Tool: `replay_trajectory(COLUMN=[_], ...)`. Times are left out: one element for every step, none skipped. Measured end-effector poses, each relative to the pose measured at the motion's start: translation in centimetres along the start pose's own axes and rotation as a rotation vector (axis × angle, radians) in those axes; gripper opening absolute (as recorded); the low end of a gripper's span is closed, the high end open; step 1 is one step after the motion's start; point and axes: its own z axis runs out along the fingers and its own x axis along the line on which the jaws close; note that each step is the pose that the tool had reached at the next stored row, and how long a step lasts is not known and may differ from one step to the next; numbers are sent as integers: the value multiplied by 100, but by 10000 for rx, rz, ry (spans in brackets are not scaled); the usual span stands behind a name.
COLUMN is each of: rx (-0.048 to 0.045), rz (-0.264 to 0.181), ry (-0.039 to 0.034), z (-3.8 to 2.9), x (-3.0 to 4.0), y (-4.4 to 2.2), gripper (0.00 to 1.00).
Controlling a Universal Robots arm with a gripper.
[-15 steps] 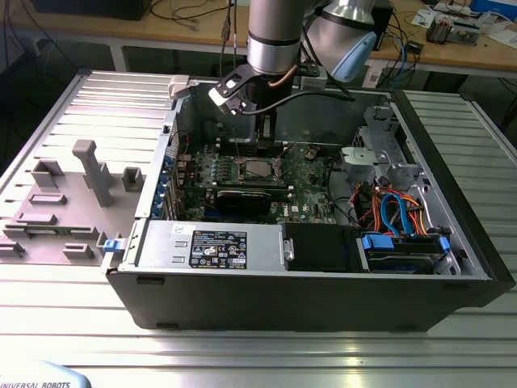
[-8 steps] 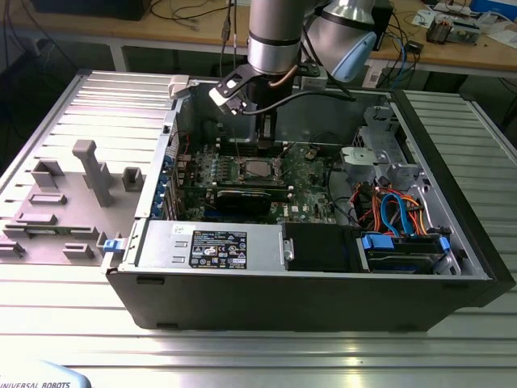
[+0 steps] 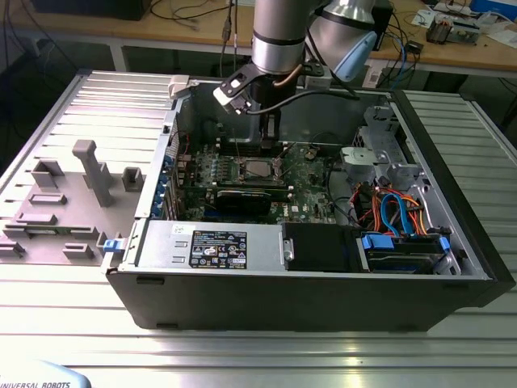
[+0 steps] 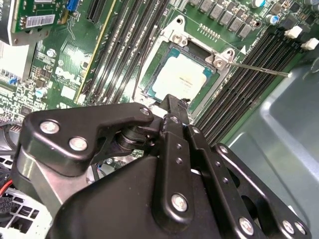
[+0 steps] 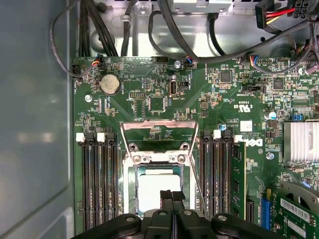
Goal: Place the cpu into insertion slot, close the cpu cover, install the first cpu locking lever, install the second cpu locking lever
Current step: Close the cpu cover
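Arm's pincer (image 3: 271, 133) down inside the open computer case (image 3: 307, 303), poised over the cpu socket

Case lies on its side on a ribbed metal tabletop (image 3: 242, 352). The cpu (image 5: 157, 191), dull silver top up, sits in the insertion slot (image 5: 131, 191) on the green board, between banks of black memory slots (image 5: 97, 184). The cpu cover (image 5: 157, 130) is flipped open off its hinge edge, board showing through its window. One thin locking lever (image 4: 259, 69) hangs free, slanting out over the memory slots beside the socket. In both wrist views the pincer's two black fingers (image 5: 166, 195) are clenched together with nothing between them, tips just over one edge of the cpu; whether they touch it cannot be told
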Motion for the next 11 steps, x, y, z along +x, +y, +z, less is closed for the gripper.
replay_trajectory(rx=[-1,0,-1,0,0,0,0,-1,-1,-1,-1], rz=[-2,-1,-1,0,0,0,3,-1,-1,-6,-23], ry=[0,-1,-3,-4,-6,-6,-8,-17,-27,-37,-53], z=[-24,-55,-69,-83,-104,-112,-116,-118,-120,-121,-122], x=[1,4,4,4,3,5,13,57,104,130,147], y=[0,0,0,0,0,-1,-1,-1,-1,-2,-2], gripper=[11,11,11,11,11,11,11,11,11,11,11])
